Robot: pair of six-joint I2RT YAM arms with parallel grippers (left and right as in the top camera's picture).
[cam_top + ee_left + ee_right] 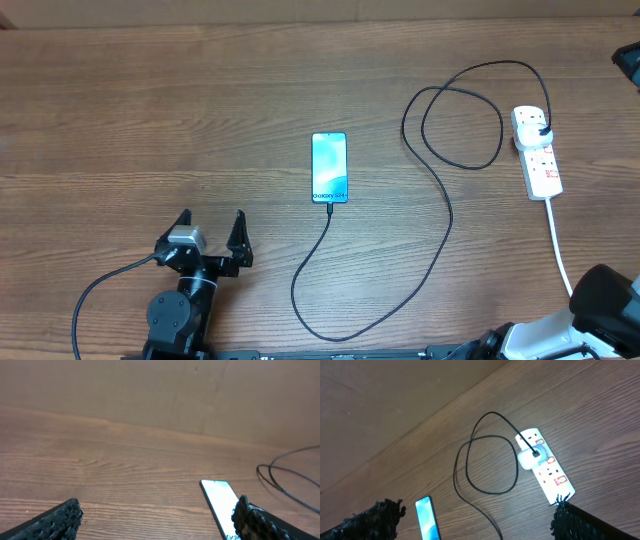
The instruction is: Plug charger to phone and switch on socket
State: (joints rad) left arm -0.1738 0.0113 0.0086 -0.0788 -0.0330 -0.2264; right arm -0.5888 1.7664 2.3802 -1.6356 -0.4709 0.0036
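A: Start big. What's on the wooden table [150, 100]?

B: The charger [447, 215] sprawls widest. Its black cable runs from the right of the overhead frame, curls in a loop at upper right, then swings low and climbs to the centre. The socket [538, 152] lies at the far right, with the cable's plug seated at its upper end.

A: And the phone [329, 167]?

B: Centre frame, screen lit cyan. The cable tip appears to sit in its lower edge.

A: The arms?

B: The left gripper [211, 218] is at lower left with its jaws spread wide and nothing held, away from the phone. The right gripper [476, 507] is also spread wide and empty, high above the strip in its wrist view.

A: So the switch is what remains?

B: Probably. The red switches [554, 471] are too small to say whether any is on.

A: What could go wrong?

B: A descending finger could catch the loop beside the strip and pull the tip out of the phone. A sideways press could also slide the strip or hit the neighbouring switch.
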